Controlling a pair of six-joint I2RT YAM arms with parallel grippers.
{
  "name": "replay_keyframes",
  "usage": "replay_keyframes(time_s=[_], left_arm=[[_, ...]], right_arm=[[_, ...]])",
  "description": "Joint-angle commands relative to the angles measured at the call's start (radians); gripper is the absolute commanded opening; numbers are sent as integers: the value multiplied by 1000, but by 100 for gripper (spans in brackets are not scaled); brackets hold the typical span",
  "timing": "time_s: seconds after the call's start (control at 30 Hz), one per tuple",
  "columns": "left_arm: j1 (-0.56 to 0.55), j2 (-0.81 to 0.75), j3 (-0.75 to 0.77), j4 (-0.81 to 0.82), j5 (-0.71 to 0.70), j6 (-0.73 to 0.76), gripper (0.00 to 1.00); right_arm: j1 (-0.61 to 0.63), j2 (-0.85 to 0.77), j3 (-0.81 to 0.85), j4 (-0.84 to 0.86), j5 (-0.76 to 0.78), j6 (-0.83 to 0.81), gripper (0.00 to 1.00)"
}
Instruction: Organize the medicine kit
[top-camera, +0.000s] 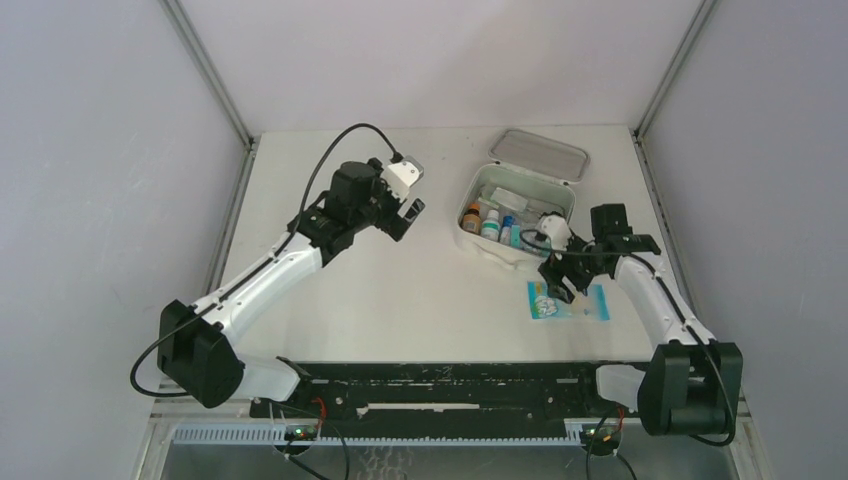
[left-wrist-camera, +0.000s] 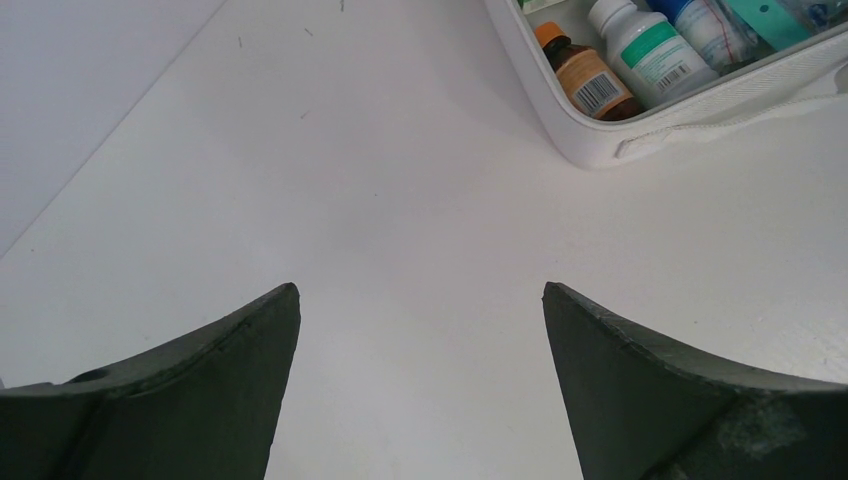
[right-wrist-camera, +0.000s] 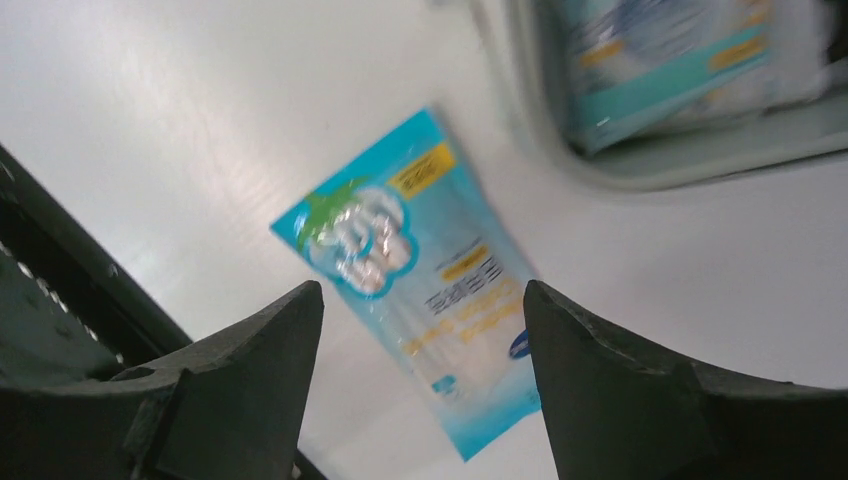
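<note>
Medicine kit (top-camera: 540, 155), white soft zip case, lid open, far right on my white bench (top-camera: 430, 300), left hand (left-wrist-camera: 420, 290) released over bare bench to its left, right hand (right-wrist-camera: 422, 286) released above flat teal plastic packet (top-camera: 585, 303) just near of it

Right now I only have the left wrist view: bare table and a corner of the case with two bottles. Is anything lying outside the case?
Observer: Yes. A blue packet lies flat on the table on the near side of the case, by the right arm.
Operator: What is that arm doing?
Observer: Its jaws stand open over the packet, holding nothing.
Operator: And the top of the case?
Observer: The lid lies swung open behind the case.
</note>
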Motion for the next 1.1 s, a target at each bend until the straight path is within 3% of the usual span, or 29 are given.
replay_keyframes(time_s=[0.0, 0.33, 0.73, 0.83, 1.07], left_arm=[[16, -33, -4, 41, -10, 22, 95], [16, -28, -7, 29, -3, 43, 95], [17, -15, -8, 29, -4, 55, 95], [16, -13, -8, 29, -6, 58, 95], [16, -18, -10, 29, -5, 60, 94]], right_arm=[[16, -61, -85, -62, 103, -158, 74], [22, 1, -159, 38, 206, -249, 86], [69, 149, -158, 112, 259, -289, 93], [79, 170, -159, 103, 252, -285, 90], [96, 176, -158, 66, 217, -258, 66]])
